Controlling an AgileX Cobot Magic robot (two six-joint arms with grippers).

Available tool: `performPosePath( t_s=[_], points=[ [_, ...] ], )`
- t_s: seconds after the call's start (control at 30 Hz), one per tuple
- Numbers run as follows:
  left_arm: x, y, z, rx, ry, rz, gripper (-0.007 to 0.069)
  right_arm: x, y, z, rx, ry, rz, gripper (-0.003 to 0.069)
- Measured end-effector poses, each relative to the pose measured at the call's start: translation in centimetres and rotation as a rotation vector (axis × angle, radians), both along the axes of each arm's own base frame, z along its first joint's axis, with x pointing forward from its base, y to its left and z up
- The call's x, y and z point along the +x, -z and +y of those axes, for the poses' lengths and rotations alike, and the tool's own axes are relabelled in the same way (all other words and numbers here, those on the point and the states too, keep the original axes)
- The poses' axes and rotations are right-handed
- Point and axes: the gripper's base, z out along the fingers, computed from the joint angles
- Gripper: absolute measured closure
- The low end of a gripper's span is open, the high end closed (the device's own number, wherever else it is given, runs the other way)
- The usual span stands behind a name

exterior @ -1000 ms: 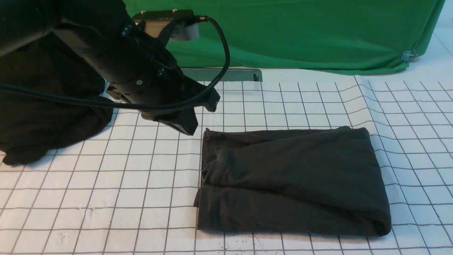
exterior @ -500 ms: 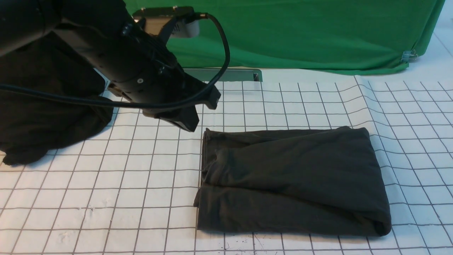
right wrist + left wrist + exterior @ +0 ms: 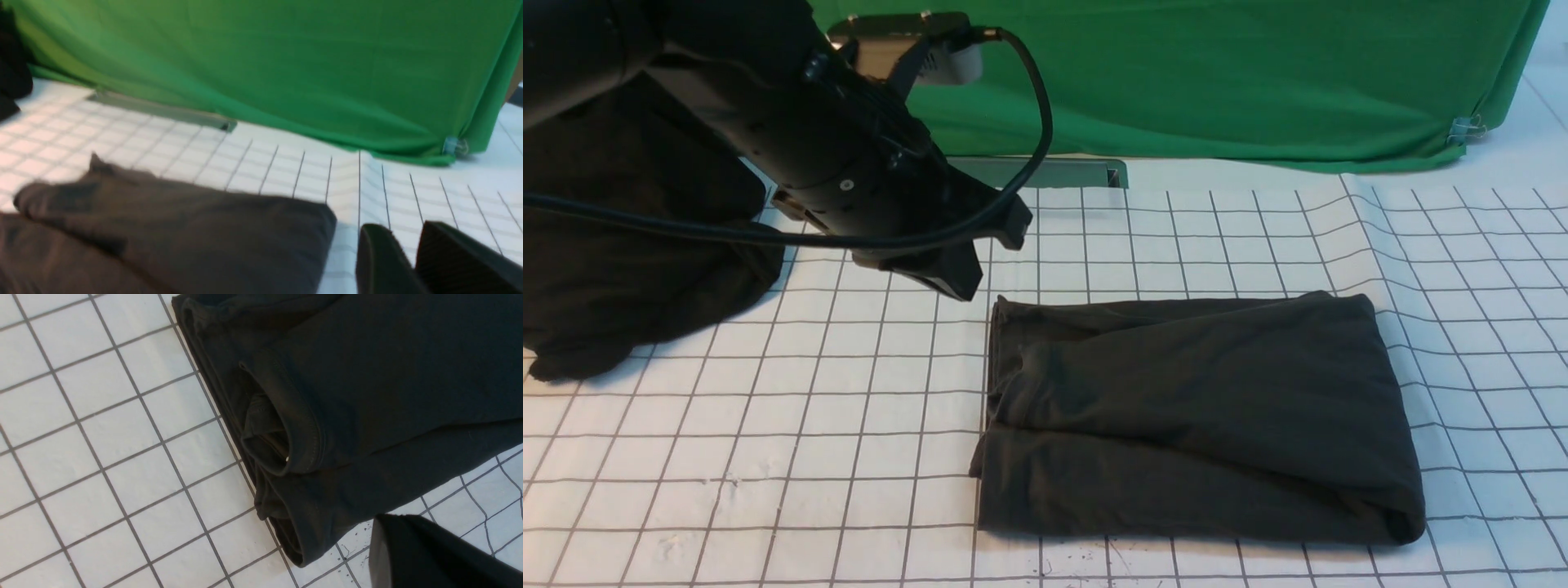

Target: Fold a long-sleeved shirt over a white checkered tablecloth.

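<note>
Folded charcoal-black knit long-sleeved shirt (image 3: 1201, 416) on white grid-lined tablecloth (image 3: 768, 441); left gripper (image 3: 956, 282) closed, empty; right gripper (image 3: 404, 261) slightly parted, empty.

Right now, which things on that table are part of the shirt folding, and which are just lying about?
Part of the job:
- long-sleeved shirt, folded into a rectangle
- white checkered tablecloth beneath it

Just lying about:
- black garment heap at the left
- green cloth at the back
- grey metal bar beneath it

Even, bright light fell over the white checkered tablecloth (image 3: 768, 425), leaving soft shadows beneath the long-sleeved shirt (image 3: 1201, 416). My right wrist picture was blurred throughout; my left wrist and front pictures were sharp, without glare.
</note>
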Motion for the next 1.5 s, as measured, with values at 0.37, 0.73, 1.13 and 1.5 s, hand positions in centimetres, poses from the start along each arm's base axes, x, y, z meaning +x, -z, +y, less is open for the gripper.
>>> performPosePath(
  t_s=[0.37, 0.73, 1.13, 1.5],
  points=[
    [-0.3, -0.2, 0.1, 0.0, 0.003, 0.01, 0.0622, -0.4, 6.7, -1.0, -0.078, 0.147, 0.07, 0.0485],
    [-3.6, -4.2, 1.8, -0.025, 0.012, -0.078, 0.0622, -0.3, 7.3, -1.6, -0.073, 0.252, 0.06, 0.046],
    [-14.4, -8.8, 7.6, -0.142, -0.019, -0.372, 0.0622, -0.3, 7.3, -1.6, -0.073, 0.252, 0.059, 0.0432],
    [-21.4, -3.5, 12.0, -0.409, -0.119, -0.991, 0.062, -0.3, 7.3, -1.6, -0.072, 0.252, 0.058, 0.0419]
  ],
)
